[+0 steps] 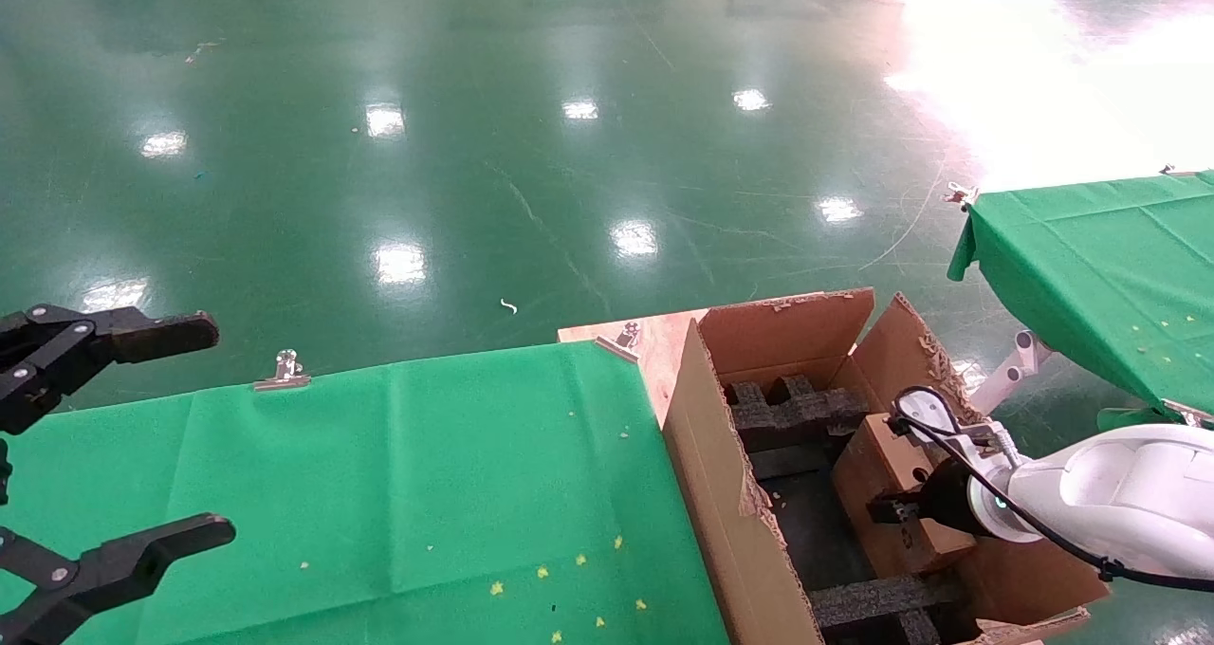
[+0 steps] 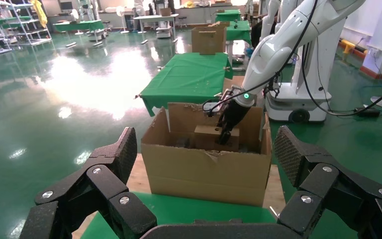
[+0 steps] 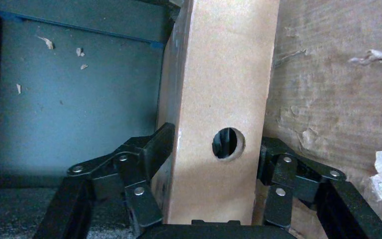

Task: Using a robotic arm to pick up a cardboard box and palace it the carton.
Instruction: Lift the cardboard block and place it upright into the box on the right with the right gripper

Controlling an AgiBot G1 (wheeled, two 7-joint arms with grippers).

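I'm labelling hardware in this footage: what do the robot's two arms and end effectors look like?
The right arm is glossy white with a black cable and a green ring light; its end effector is black, multi-jointed, silver-riveted. The left end effector is all black with textured pads.

This is a large robotics lab or test hall, with a glossy green floor (image 1: 474, 152) reflecting rows of ceiling lights. Several tables draped in green cloth (image 2: 191, 77) stand in a line (the cloth held down by metal clips (image 1: 283, 372)), and metal shelving racks (image 2: 10, 27) sit at the far side. A white robot arm on a wheeled base (image 2: 298, 107) stands beside one station.
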